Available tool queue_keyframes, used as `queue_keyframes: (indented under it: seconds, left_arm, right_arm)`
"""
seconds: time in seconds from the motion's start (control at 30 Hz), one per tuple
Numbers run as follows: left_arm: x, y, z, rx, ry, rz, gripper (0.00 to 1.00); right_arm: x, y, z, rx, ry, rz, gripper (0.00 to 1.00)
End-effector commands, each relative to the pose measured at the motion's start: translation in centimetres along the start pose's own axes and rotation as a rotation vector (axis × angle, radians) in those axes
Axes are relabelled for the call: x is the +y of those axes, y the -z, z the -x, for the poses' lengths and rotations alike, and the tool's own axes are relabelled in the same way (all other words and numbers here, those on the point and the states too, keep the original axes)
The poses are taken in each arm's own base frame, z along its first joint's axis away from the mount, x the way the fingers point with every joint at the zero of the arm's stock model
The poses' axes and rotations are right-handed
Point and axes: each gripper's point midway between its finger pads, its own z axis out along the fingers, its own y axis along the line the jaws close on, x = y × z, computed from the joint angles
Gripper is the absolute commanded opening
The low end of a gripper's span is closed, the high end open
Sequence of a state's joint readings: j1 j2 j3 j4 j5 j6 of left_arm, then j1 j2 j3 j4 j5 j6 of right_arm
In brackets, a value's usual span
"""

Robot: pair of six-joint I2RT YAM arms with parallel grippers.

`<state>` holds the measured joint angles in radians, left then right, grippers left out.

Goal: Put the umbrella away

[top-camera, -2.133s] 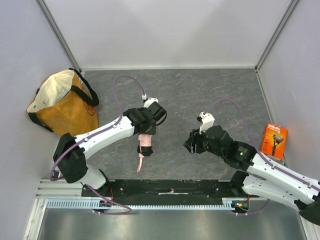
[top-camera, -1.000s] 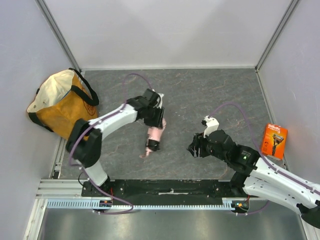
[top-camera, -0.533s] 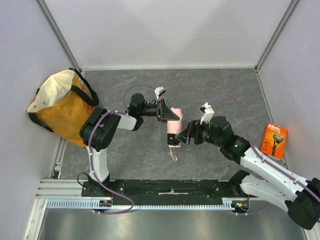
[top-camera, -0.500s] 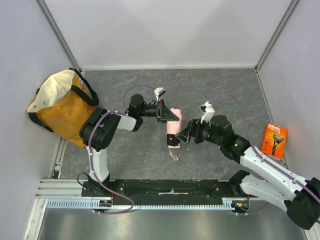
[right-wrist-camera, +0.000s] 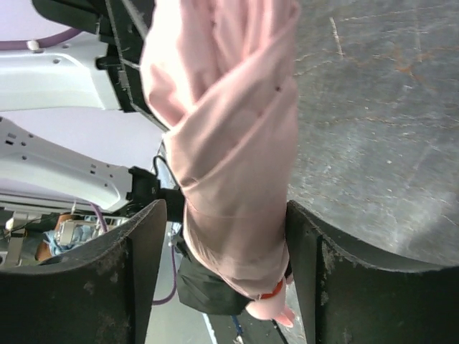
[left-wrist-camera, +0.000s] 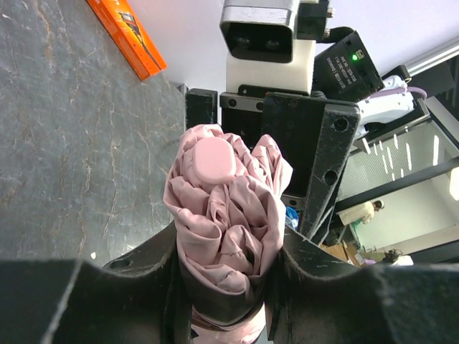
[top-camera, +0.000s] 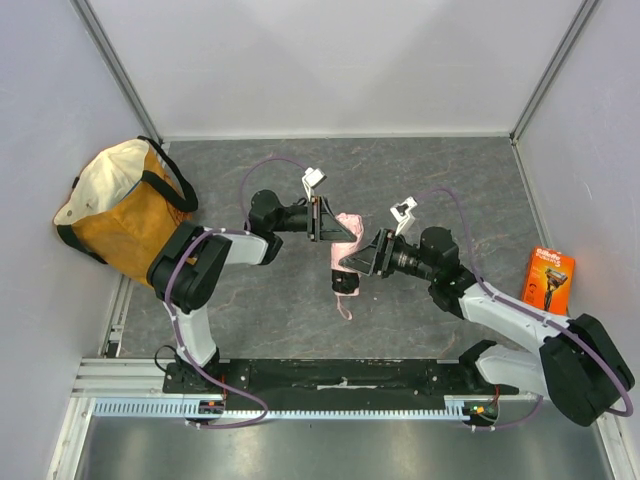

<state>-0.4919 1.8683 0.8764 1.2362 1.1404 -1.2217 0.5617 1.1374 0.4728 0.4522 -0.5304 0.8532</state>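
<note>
Left gripper [left-wrist-camera: 228, 244] is clamped on the umbrella [left-wrist-camera: 219, 193] near the far end of its folded canopy. The umbrella sits over the middle of the table [top-camera: 420, 170] between the two arms, black handle end toward the near side, strap [top-camera: 345, 305] dangling. Right gripper [right-wrist-camera: 224, 208] straddles the same bundle with jaws apart: one finger looks to be touching fabric, a sliver of gap shows on the other, so we read it as not yet clamped. Main risk, in our view: the left lets go before the right has real purchase and the umbrella drops. The fabric is soft and loose, so the right could pinch only outer folds and the core slides out. With both clamped, any disagreement between the arms twists or tears the canopy. The strap could snag a finger. The tote bag [top-camera: 125, 210] sits well apart at the far left, so if that's the destination, the right arm has a long reach.
</note>
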Motion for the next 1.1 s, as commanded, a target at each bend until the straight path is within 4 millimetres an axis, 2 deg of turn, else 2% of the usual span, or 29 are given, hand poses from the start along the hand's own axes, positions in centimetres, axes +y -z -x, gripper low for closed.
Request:
queue_keyframes:
  seconds: [0.0,0.13,0.2,0.23,0.3,0.33,0.43,0.47,0.5,0.53,0.67,0.73,0.77,0.83,0.93,1.0,1.07]
  left_arm:
    - [-2.9,-0.7,2.0,-0.057,-0.143,-0.044,0.02]
    - [-3.3,-0.8,2.5,-0.074,-0.146,-0.036,0.02]
    - [-3.3,-0.8,2.7,-0.081,-0.147,-0.02,0.02]
    - [-3.4,-0.8,2.8,-0.083,-0.152,-0.007,0.02]
    - [-3.0,-0.6,3.0,-0.095,-0.14,0.054,0.11]
    - [-2.7,-0.4,3.1,-0.101,-0.146,0.087,0.22]
    - [-2.6,0.3,3.2,-0.112,-0.166,0.162,0.5]
    - [-2.5,0.7,3.4,-0.116,-0.158,0.182,0.71]
    - [-2.2,1.2,3.7,-0.131,-0.143,0.212,0.8]
    - [-2.0,1.9,3.9,-0.149,-0.125,0.242,0.84]
    - [0.4,6.5,5.2,-0.267,-0.06,0.45,0.87]
    - [1.3,9.6,5.8,-0.335,-0.042,0.597,0.88]
    - [1.9,11.1,5.3,-0.338,-0.014,0.693,0.88]
    - [1.8,13.1,5.2,-0.338,-0.03,0.819,0.89]
    - [0.5,14.3,4.4,-0.313,-0.081,0.886,0.9]
    - [-0.7,14.4,3.6,-0.303,-0.105,0.876,0.9]
    - [-1.5,14.1,2.3,-0.282,-0.11,0.838,0.9]
  right_arm:
    - [3.7,-0.3,0.6,-0.026,0.04,0.169,0.63]
    - [3.8,-0.4,-0.2,-0.03,0.035,0.187,0.47]
    - [3.4,-0.4,-0.3,-0.043,0.024,0.168,0.32]
    - [3.2,-0.5,-0.1,-0.049,0.019,0.154,0.21]
    - [2.6,-0.7,0.0,-0.046,0.006,0.112,0.02]
    - [2.3,-0.9,0.1,-0.043,0.004,0.088,0.0]
    - [2.2,-0.8,0.6,-0.041,0.035,0.048,0.0]
    - [2.2,-0.8,0.8,-0.046,0.042,0.038,0.0]
    - [2.1,-0.7,1.0,-0.049,0.052,0.024,0.0]
    - [2.0,-0.7,1.2,-0.049,0.061,0.014,0.0]
    - [1.2,-0.6,1.7,-0.027,0.079,-0.039,0.0]
    - [-0.3,-0.6,2.0,-0.018,0.071,-0.091,0.0]
    - [-1.4,-0.6,2.2,-0.008,0.063,-0.129,0.0]
    - [-2.9,-0.6,3.2,0.001,0.041,-0.156,0.02]
    - [-4.8,-1.2,4.4,0.052,0.007,-0.126,0.06]
    - [-5.8,-2.2,6.7,0.063,0.02,-0.111,0.07]
    - [-8.3,-3.1,8.8,0.068,0.02,-0.136,0.08]
